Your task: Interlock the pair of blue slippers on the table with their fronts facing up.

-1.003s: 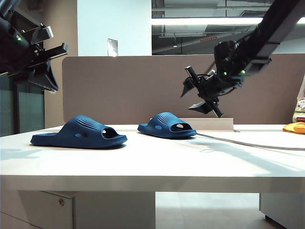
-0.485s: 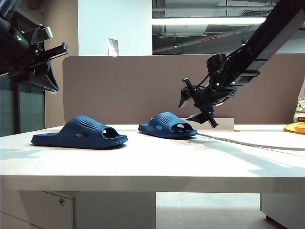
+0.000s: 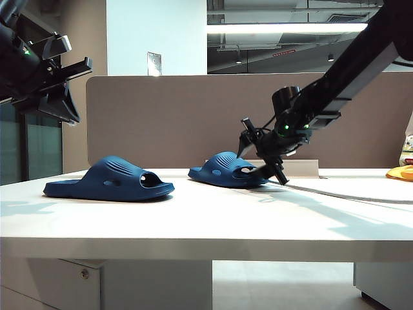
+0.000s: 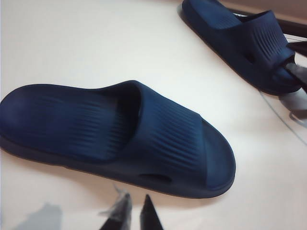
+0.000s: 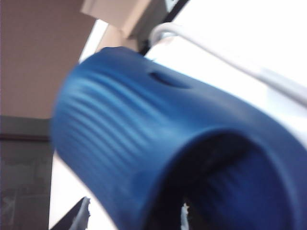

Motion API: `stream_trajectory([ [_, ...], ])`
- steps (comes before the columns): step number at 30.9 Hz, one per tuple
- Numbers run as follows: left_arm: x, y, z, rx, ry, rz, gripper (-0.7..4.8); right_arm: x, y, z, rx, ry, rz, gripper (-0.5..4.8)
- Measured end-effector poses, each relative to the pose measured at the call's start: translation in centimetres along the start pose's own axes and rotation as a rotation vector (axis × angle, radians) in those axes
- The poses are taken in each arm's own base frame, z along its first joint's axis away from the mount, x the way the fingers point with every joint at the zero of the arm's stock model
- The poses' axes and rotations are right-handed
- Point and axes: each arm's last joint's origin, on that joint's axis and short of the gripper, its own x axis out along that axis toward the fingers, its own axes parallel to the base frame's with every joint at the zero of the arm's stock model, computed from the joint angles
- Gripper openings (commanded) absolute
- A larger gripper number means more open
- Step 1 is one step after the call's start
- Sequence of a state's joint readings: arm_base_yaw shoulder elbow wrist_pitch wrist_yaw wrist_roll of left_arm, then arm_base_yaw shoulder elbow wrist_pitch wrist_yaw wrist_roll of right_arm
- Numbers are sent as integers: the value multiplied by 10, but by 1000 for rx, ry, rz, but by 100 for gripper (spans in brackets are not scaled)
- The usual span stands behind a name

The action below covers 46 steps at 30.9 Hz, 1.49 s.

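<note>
Lowered since a second ago, the right gripper [image 3: 262, 160] has come down from above the divider's midline to the toe end of the far slipper [image 3: 227, 170], while the left gripper [image 3: 61, 77] and both slippers have kept their places.

Nearest the table's [image 3: 206, 226] front edge, toward its left side, lies the near slipper [image 3: 108, 180], sole down, its open toe pointing toward the table's middle. In the left wrist view it [image 4: 120, 139] fills the middle, ribbed strap up, with an oval hole in its side. High above the table's left end hangs the left gripper, clear of everything; its fingertips [image 4: 148, 215] stand close together, a narrow gap between them, holding nothing.

Further back, near the table's rear edge and about its middle, sits the far slipper, also sole down and toe to the right. The right arm slants down from the upper right, its wrist bent so the gripper points down and leftward at that toe. Its jaws stand about half open, one finger above the strap and one low by the toe. In the right wrist view the slipper's [image 5: 182, 158] toe opening looms blurred between the fingertips [image 5: 79, 215]; contact cannot be told.

Behind the table stands the grey-brown divider [image 3: 174, 123].
</note>
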State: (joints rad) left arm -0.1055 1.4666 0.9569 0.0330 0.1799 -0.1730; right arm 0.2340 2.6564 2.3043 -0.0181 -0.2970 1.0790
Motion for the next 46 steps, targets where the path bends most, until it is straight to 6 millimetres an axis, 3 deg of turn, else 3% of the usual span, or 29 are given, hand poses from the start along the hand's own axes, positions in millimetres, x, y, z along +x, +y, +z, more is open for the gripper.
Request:
stream_trajectory([
  [3, 0, 0, 0, 0, 0, 0, 35, 6, -9, -3, 14, -7, 12, 235],
  [5, 0, 0, 0, 0, 0, 0, 35, 8, -7, -1, 7, -27, 48, 170],
  [6, 0, 0, 0, 0, 0, 0, 35, 8, -6, -1, 4, -35, 61, 112],
  [11, 0, 0, 0, 1, 1, 0, 35, 9, -6, 0, -5, -50, 81, -2],
  [20, 1, 0, -1, 2, 4, 1, 35, 8, -4, -5, -41, 114, 170, -2],
  [26, 1, 2, -1, 30, -2, 45, 35, 3, -9, -3, -100, 219, 137, -1],
  [30, 14, 5, -9, 31, 38, 52, 35, -17, 6, 8, -188, 266, 100, -1],
  [35, 29, 10, -21, 10, 81, 58, 35, -57, 39, 29, -301, 283, 46, -1],
  [43, 29, 7, -10, -38, -16, -4, 35, -95, 26, 38, -353, 397, -224, -1],
  [46, 29, 7, -10, -38, -22, -5, 35, -107, 32, 42, -369, 406, -253, -1],
])
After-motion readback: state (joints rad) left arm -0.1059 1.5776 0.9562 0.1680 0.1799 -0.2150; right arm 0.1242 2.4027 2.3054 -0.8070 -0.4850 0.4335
